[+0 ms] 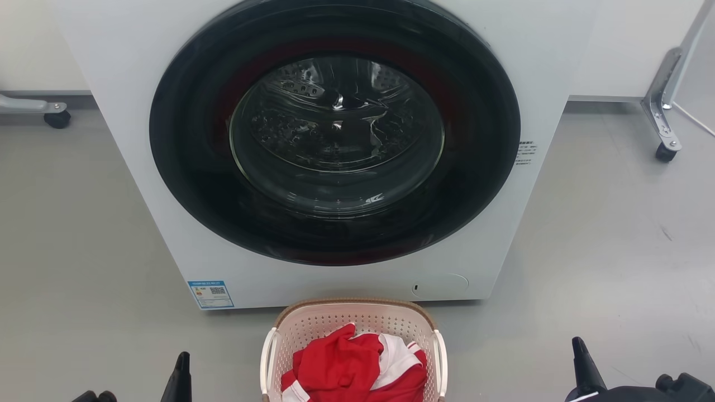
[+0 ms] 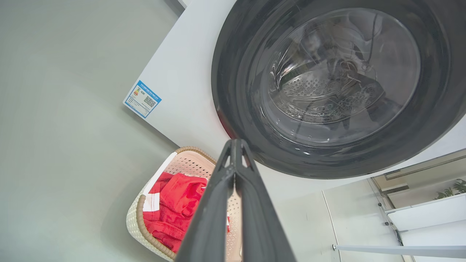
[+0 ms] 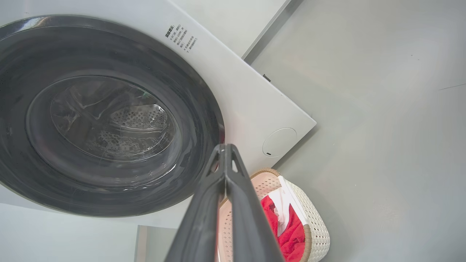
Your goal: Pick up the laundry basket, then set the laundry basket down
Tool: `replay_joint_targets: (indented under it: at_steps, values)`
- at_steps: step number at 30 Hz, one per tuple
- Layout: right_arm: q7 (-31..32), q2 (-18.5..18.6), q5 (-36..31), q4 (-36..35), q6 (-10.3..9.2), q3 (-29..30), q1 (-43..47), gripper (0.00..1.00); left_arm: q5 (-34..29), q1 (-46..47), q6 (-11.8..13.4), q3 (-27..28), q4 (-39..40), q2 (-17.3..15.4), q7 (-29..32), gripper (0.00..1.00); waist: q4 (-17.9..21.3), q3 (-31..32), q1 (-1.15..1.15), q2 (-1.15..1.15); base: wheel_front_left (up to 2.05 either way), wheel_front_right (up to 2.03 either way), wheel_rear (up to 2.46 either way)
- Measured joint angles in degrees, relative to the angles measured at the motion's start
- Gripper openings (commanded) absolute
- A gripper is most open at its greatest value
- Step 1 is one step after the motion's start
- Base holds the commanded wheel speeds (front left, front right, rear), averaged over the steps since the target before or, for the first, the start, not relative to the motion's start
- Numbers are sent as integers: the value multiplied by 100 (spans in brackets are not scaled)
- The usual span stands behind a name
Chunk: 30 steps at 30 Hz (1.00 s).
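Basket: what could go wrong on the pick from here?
1. The left tool and right tool are shut and wide of the basket; reaching the thin handles unopened would likely shove it.
2. It stands close to the washer; a forward swing on the lift could knock it.
3. An uneven two-arm lift may spill the clothes.

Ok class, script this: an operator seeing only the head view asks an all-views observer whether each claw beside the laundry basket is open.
Operator: Is the left claw open?
Observer: No. The left wrist view shows its fingers pressed together, holding nothing.
Operator: And the right claw?
Observer: Shut too; in the right wrist view its fingers meet at the tips, empty.
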<state>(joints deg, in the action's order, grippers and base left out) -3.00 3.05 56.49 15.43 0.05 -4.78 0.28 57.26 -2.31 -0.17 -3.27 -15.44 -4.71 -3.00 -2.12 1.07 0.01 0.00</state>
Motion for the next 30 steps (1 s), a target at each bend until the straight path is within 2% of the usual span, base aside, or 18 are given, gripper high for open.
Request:
replay_joint_targets:
  at_steps: [30]
  values:
    - [603,-34,2202,109,413,778,-342,0,2142,408,-411,527,-93,135,603,0,134,-74,0,0,0,0,0]
